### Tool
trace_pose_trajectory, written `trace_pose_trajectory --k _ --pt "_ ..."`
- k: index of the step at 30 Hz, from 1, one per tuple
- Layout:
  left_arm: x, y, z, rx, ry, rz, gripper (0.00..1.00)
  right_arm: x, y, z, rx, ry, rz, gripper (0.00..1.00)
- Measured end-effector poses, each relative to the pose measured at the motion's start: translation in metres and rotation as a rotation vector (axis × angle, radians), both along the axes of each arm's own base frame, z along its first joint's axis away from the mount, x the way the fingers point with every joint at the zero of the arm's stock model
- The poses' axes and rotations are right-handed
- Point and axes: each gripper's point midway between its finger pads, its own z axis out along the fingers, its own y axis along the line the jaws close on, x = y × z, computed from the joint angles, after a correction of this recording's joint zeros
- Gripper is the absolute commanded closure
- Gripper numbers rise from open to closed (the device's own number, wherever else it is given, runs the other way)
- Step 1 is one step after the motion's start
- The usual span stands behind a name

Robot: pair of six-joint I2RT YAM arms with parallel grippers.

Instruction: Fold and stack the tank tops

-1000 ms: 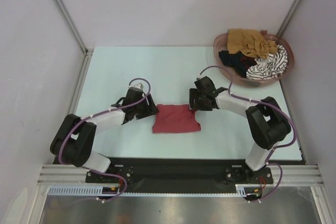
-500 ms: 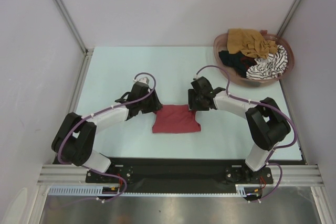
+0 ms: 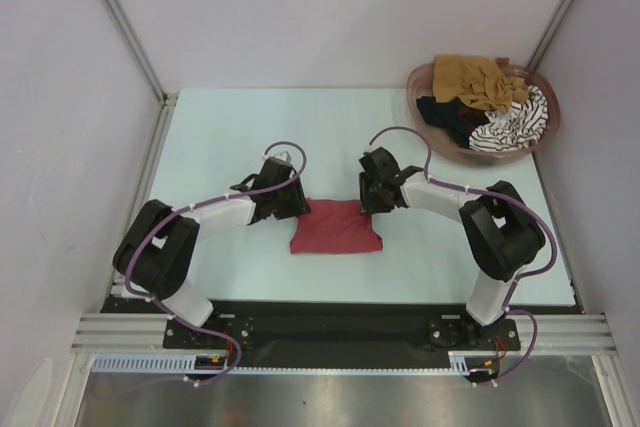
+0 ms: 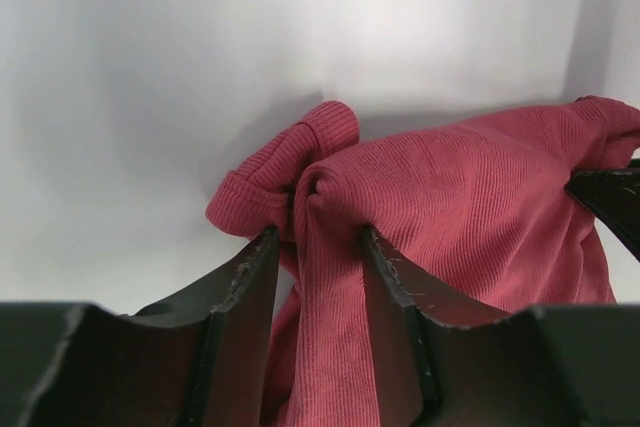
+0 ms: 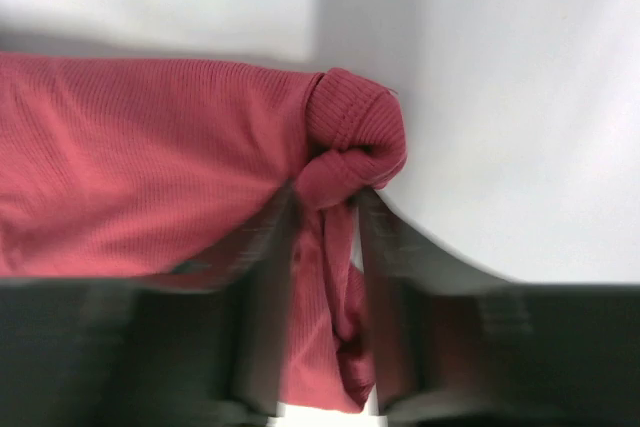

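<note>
Our dark red tank top (image 3: 336,226) sits mid-counter (image 3: 230,137) between the arms, with the left gripper (image 4: 318,237) and right gripper (image 5: 325,202) each having jaws clamped on a far corner. Our worry: those pinches are just bunched rolls, so uneven pulling could slip one and skew the fold. It looks ribbed, roughly rectangular. The other tank tops (image 3: 480,97) sit in the basket (image 3: 414,97).
</note>
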Motion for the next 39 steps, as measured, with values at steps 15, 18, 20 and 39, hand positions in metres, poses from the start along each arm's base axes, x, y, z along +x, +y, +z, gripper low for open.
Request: trace_pose_trajectory --k 15,18,20,39 --pt "-0.003 0.015 0.003 0.093 0.005 0.022 0.59 0.003 0.019 -0.002 0.284 0.056 0.048 1.00" --pt "-0.003 0.016 0.006 0.097 0.000 0.020 0.56 0.002 0.017 -0.001 0.389 0.068 0.042 1.00" --pt "-0.005 0.017 0.008 0.100 0.002 0.021 0.50 0.001 0.017 0.002 0.463 0.073 0.043 1.00" --pt "-0.004 0.009 -0.013 0.081 0.042 0.007 0.52 -0.006 0.021 0.016 0.856 0.125 0.068 1.00"
